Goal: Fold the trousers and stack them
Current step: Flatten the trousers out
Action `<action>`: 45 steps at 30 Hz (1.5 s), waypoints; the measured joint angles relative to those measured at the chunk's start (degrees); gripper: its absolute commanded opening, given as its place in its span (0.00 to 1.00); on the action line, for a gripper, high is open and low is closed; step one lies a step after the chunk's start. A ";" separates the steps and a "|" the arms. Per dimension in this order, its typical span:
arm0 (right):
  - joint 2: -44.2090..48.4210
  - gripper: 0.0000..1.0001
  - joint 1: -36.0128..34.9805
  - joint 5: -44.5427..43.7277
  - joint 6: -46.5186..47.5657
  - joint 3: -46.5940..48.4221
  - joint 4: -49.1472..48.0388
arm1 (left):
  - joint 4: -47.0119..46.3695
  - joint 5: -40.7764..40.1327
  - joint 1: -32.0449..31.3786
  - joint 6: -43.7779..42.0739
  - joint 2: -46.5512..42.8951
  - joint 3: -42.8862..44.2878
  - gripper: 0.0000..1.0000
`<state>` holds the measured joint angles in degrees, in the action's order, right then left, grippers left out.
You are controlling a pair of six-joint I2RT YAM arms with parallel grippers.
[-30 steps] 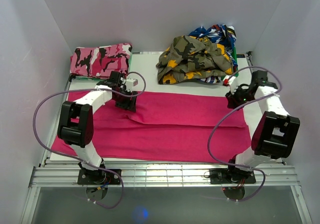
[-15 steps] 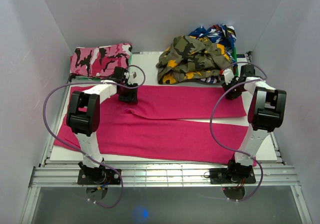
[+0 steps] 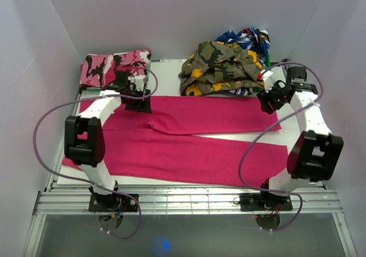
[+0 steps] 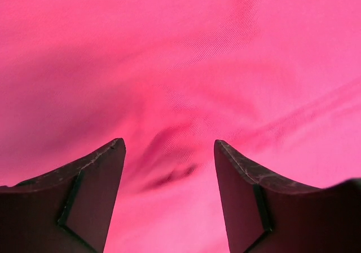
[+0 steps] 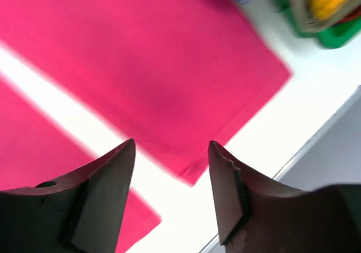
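The magenta-pink trousers (image 3: 194, 132) lie flat across the white table (image 3: 273, 156), two legs running left to right with a white gap between them on the right. My left gripper (image 3: 139, 103) is open above the trousers near the crotch; fabric fills its wrist view (image 4: 186, 67), nothing between the fingers. My right gripper (image 3: 269, 103) is open and empty above the far leg's cuff (image 5: 169, 78); the near leg's corner (image 5: 34, 168) shows at lower left there.
A folded pink-black-white camouflage pair (image 3: 114, 68) lies at the back left. A heap of olive-yellow camouflage and blue patterned clothes (image 3: 229, 67) sits at the back right on a green tray (image 5: 333, 36). White walls close in on both sides.
Both grippers carried the far leg toward the back, spread it apart from the near leg, and let go. The left arm has drawn back left; the right gripper has lifted slightly.
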<state>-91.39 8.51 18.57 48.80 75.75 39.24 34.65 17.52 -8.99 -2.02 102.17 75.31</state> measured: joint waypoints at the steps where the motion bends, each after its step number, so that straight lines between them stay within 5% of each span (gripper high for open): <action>1: 3.34 0.58 -0.07 1.22 1.09 -1.46 2.82 | 1.57 1.42 1.97 -1.84 -2.40 -0.42 0.75; 7: 10.95 0.54 -1.09 3.54 6.56 -18.16 13.94 | 9.14 3.89 16.72 -15.54 -13.99 -7.04 0.75; 12: 10.03 0.52 -1.16 -0.72 7.98 -31.06 16.65 | 13.73 2.84 21.14 -26.73 -19.06 -17.59 0.74; 17: 8.63 0.50 -1.11 -4.96 7.98 -32.85 14.03 | 13.73 -0.35 25.20 -33.92 -20.15 -27.89 0.72; 32: -2.23 0.50 1.01 -7.82 7.58 -20.83 13.16 | 11.26 -0.76 25.38 -38.73 -25.42 -35.47 0.71; 38: -6.05 0.52 1.99 -7.54 8.37 -6.10 10.19 | 14.49 0.50 25.40 -39.30 -25.00 -34.23 0.71; 45: -12.37 0.51 0.83 -0.90 3.63 11.61 10.08 | 19.74 4.13 25.40 -34.40 -19.69 -16.72 0.72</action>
<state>-103.77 9.34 17.67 52.42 87.35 49.32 54.39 21.65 16.40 -36.42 82.48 58.59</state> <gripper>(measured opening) 0.519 0.721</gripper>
